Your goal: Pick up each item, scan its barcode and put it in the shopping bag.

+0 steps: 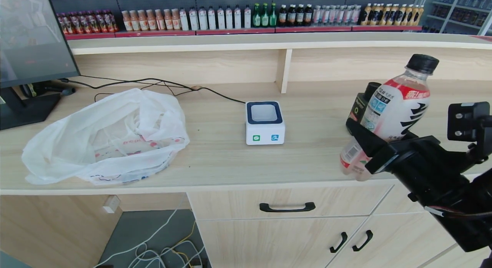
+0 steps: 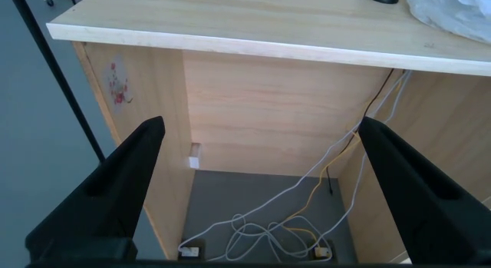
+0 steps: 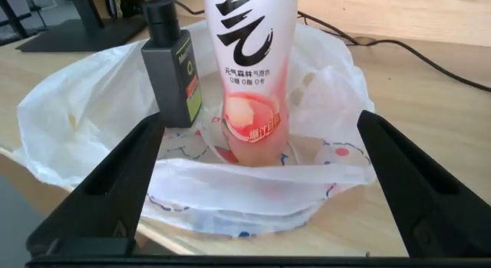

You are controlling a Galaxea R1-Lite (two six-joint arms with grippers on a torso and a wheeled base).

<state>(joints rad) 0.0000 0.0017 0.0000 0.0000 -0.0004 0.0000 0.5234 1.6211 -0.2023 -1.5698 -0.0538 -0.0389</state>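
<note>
A clear bottle of pink drink (image 1: pixel 388 110) with a black cap stands near the counter's front edge on the right, and looks tilted. My right gripper (image 1: pixel 380 135) is open around its lower half, one finger on each side; the bottle (image 3: pixel 253 84) sits between those fingers. A small dark bottle (image 1: pixel 359 104) (image 3: pixel 173 68) stands just behind it. The white scanner (image 1: pixel 265 122) is at the counter's middle. The white shopping bag (image 1: pixel 111 137) (image 3: pixel 69 122) lies open on the left. My left gripper (image 2: pixel 261 126) is open and holds nothing, low by the counter's left end.
A monitor on a stand (image 1: pixel 30 49) occupies the far left corner, with black cables (image 1: pixel 153 83) trailing behind the bag. Drawers with black handles (image 1: pixel 286 207) sit under the counter (image 1: pixel 307 152). Loose cables (image 2: pixel 284 222) lie on the floor in the open bay.
</note>
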